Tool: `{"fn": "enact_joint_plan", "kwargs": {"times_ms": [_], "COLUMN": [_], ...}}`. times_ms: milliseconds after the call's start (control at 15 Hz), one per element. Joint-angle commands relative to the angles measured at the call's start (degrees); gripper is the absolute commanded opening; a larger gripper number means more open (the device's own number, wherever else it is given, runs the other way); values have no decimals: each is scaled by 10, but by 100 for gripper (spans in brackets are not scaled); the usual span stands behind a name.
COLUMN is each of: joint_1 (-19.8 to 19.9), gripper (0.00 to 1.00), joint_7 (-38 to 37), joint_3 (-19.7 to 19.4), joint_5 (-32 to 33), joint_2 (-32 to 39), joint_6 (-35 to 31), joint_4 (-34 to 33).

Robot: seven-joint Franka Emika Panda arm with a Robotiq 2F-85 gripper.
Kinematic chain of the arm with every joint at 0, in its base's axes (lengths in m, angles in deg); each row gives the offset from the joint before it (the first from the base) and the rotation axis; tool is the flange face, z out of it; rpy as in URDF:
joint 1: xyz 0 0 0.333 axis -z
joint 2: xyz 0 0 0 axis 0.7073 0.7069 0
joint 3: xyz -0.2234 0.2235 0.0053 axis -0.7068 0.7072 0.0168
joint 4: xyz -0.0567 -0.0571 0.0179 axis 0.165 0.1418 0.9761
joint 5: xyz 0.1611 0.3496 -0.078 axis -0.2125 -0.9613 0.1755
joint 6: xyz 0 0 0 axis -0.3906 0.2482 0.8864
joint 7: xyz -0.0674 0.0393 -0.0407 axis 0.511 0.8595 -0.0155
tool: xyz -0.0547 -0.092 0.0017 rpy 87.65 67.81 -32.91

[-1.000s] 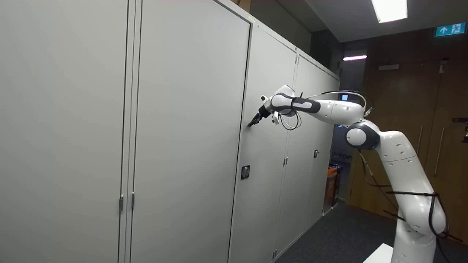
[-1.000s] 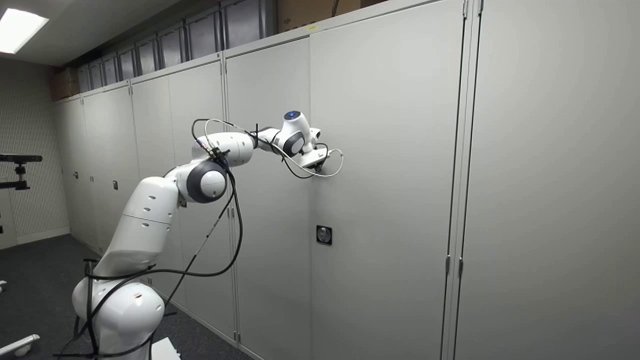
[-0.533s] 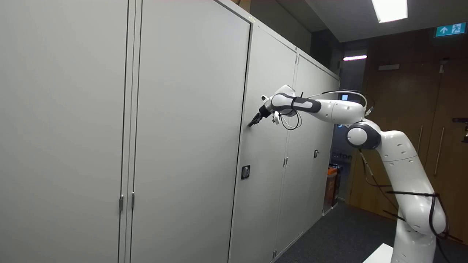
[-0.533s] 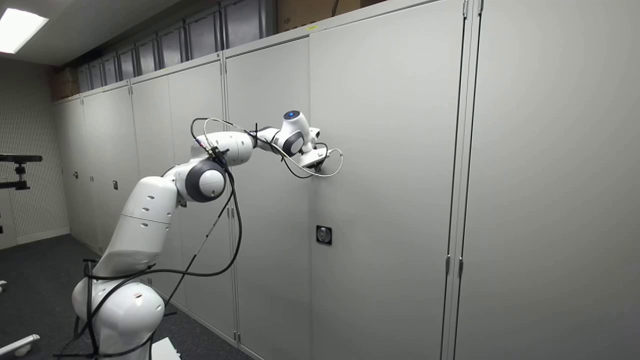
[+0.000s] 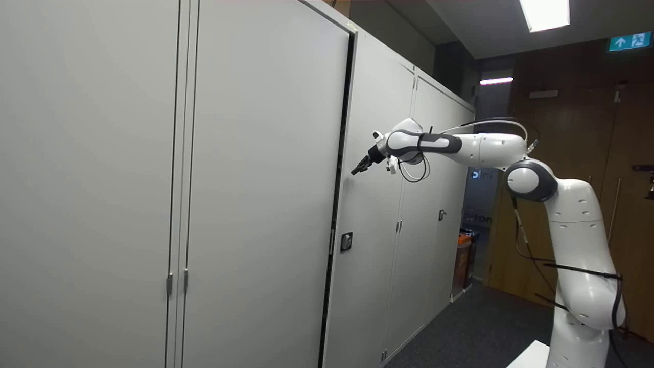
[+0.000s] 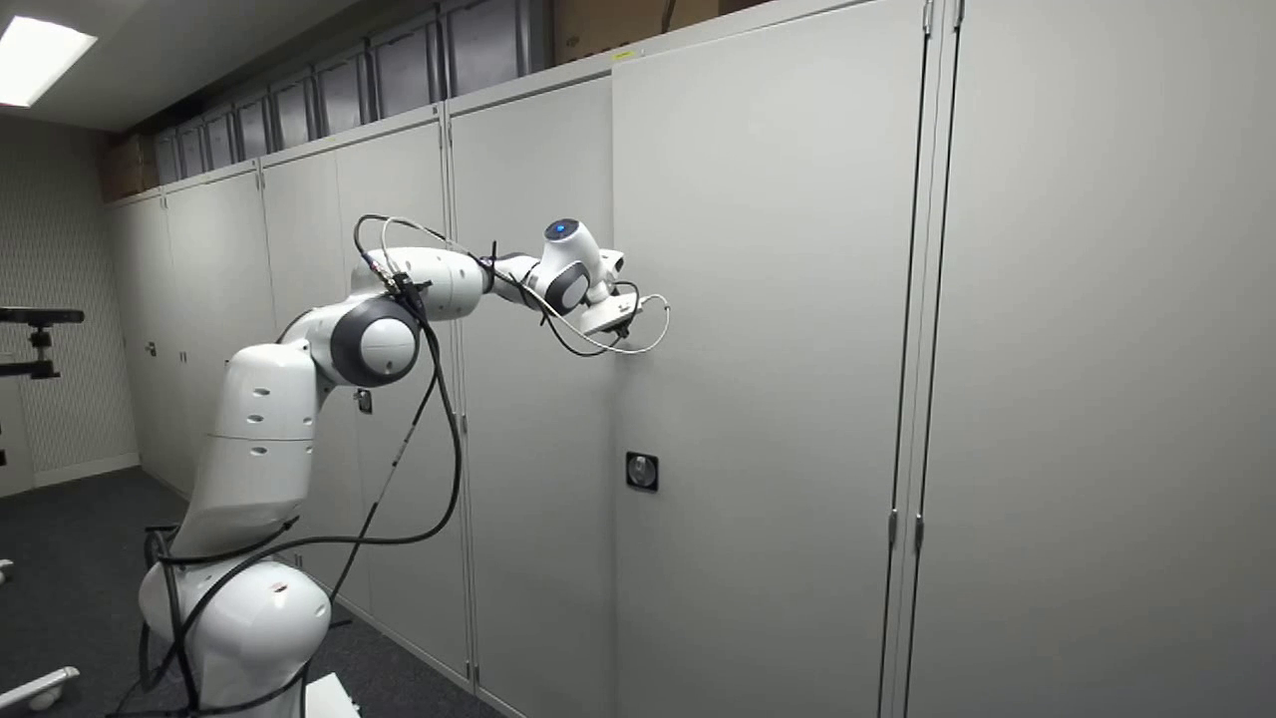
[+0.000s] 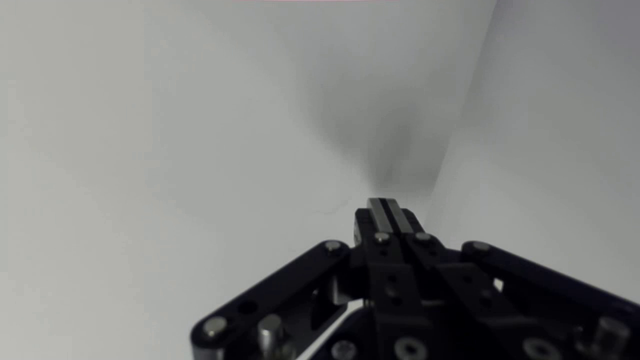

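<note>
My black gripper [image 5: 353,173] is shut, with nothing between its fingertips [image 7: 384,200]. The fingertips are at the tall light-grey cabinet door [image 5: 370,204], close to its free edge and above its black square lock handle [image 5: 346,242]. I cannot tell whether they touch it. This door [image 6: 768,299] stands slightly ajar; a dark gap [image 5: 341,138] runs along its free edge. The handle also shows in an exterior view [image 6: 642,472], where my fingers are hidden behind the hand. In the wrist view the door [image 7: 200,150] fills the left, with its edge right of the fingertips.
The neighbouring door [image 5: 265,179] stands beside the gap. More grey cabinets continue along the wall. Grey bins [image 6: 319,105] and a cardboard box [image 6: 628,28] stand on top. Cables [image 6: 464,429] hang from the arm. Orange-lidded bins [image 5: 462,245] and a wooden door [image 5: 546,138] are behind.
The arm has drawn back from the cabinets, carrying the shut gripper with it. The door with the lock handle has swung slightly outward, and the gap at its edge has widened.
</note>
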Motion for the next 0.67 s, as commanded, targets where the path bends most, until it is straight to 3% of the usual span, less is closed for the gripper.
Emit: {"fn": "enact_joint_plan", "kwargs": {"times_ms": [0, 200, 267, 600], "joint_1": [-24, -30, 30, 61], "gripper": [0, 0, 0, 0], "joint_7": [-34, -57, -71, -90], "joint_3": [-6, 1, 67, 106], "joint_5": [35, 61, 81, 80], "joint_2": [-108, -171, -193, -298], "joint_6": [-36, -30, -26, -6], "joint_4": [138, 214, 239, 358]}}
